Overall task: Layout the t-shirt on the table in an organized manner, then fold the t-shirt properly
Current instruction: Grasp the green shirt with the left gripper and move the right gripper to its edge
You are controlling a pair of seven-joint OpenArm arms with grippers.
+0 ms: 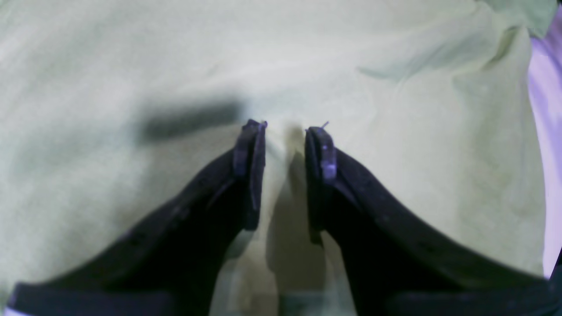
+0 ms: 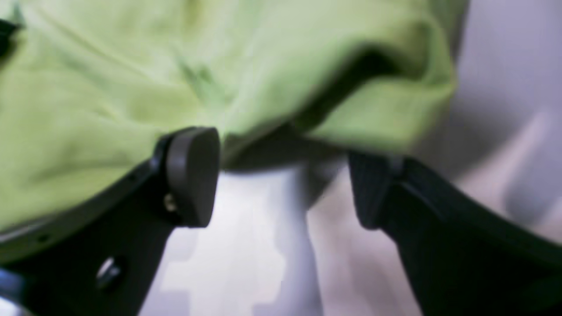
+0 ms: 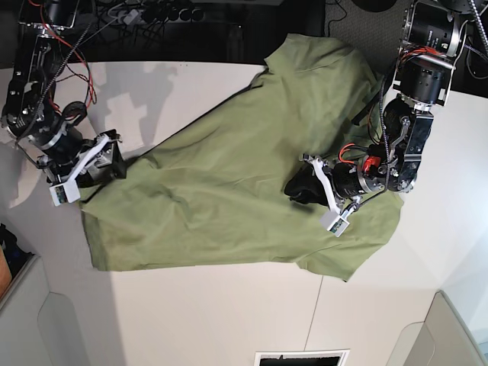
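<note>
White panelled surface (image 3: 229, 320) carries the soft, wrinkly olive-green cotton t-shirt (image 3: 229, 191), spread askew, light and limp; best pinched at hem corners. Left claw (image 1: 285, 131) hovers part open over the shirt's middle; right claw (image 2: 281, 175) gapes empty at the hem.

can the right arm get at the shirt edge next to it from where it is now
Probably yes. The right gripper stands open with the t-shirt hem just past its fingertips, nothing between them. In the base view it sits at the cloth's corner on the table, so a short advance should do.
</note>
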